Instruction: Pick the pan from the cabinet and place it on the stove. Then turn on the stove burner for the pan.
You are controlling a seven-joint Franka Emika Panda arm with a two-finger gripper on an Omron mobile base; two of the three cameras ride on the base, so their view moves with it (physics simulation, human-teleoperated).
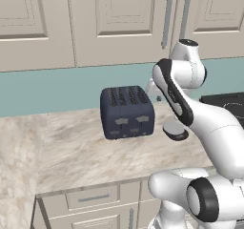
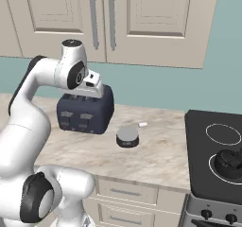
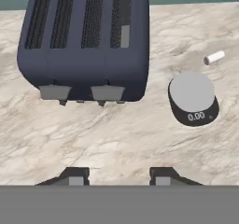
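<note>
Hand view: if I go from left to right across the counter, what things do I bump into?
Dark blue toaster → round grey kitchen scale → little white cylinder.

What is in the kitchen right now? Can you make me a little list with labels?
pincer: open, holding nothing, above the counter
toaster: dark blue, four slots, on the marble counter
kitchen scale: small, round, grey top, beside the toaster
tiny white stick: lies past the scale
cabinet: doors shut, pan not visible
stove: black glass with white rings
kettle: black, sits on a front ring
</note>
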